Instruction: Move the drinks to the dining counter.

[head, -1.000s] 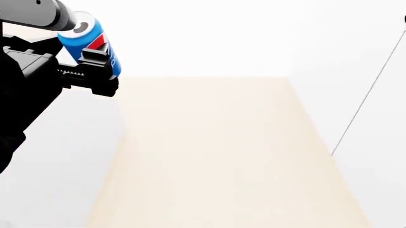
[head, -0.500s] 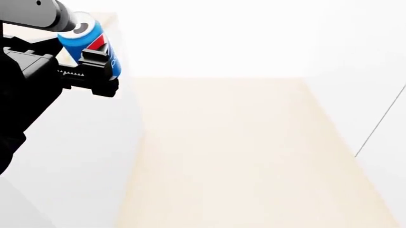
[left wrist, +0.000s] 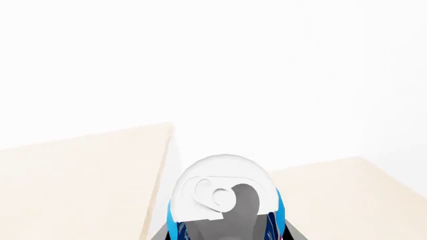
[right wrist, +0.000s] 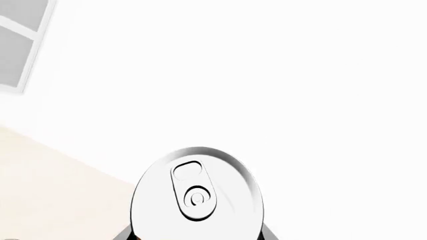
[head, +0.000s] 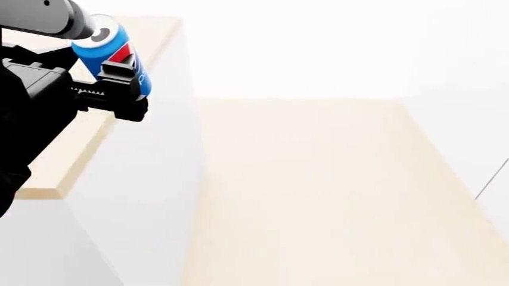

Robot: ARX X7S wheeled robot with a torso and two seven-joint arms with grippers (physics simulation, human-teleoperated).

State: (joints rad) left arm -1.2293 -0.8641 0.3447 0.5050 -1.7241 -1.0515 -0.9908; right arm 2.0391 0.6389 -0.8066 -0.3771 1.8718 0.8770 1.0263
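A blue Pepsi can (head: pixel 115 53) is seen in the head view, carried high at that view's upper left. The red, white and blue Pepsi emblem is visible on its side; the lettering below it is partly hidden by the black finger and cannot be read in full. The can is pinched between the jaws of the left gripper (head: pixel 111 83) and is tilted, its silver top turned toward the arm. In the left wrist view the same can's lid and pull tab are shown close up, with blue wall at either side.

In the right wrist view a second can (right wrist: pixel 197 192) is shown from above, only its silver lid and tab being visible. Dark parts appear at both sides of its base, so it is probably clamped by the right gripper, though the jaws themselves cannot be made out; its colour and label cannot be told.

Two cans are counted in all.

A pale beige wood slab (head: pixel 87 137) is seen under the left gripper, set on a white base. A wide strip of similar pale beige surface (head: pixel 318 196) extends ahead, bordered by white walls. A grey-paned window (right wrist: pixel 20 50) is seen in the right wrist view.
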